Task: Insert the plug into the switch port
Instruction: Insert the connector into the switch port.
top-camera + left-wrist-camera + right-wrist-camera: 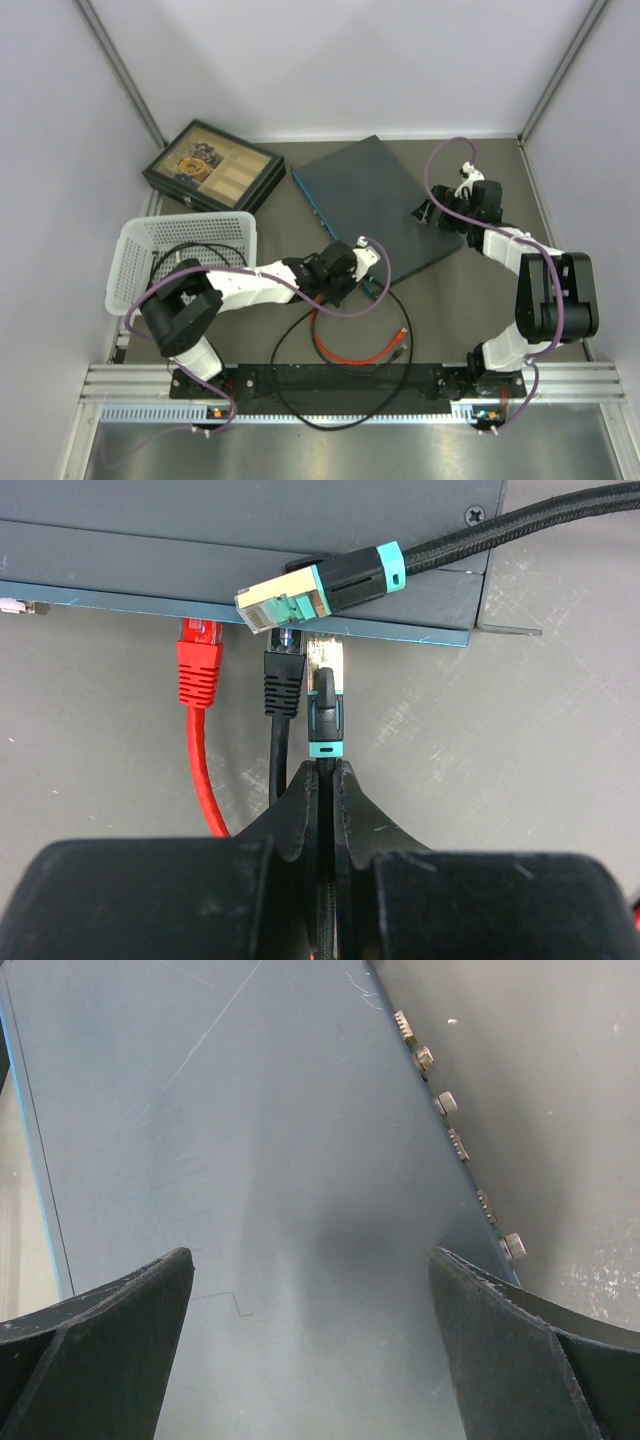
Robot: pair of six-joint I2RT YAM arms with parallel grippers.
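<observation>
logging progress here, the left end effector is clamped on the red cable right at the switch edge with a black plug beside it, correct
Not the red cable. The left wrist view shows the left end effector shut on the teal-banded plug, at the switch edge with the black plug beside it; the red cable sits further left, untouched.

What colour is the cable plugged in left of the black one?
Red cable; best in left wrist view.
</observation>
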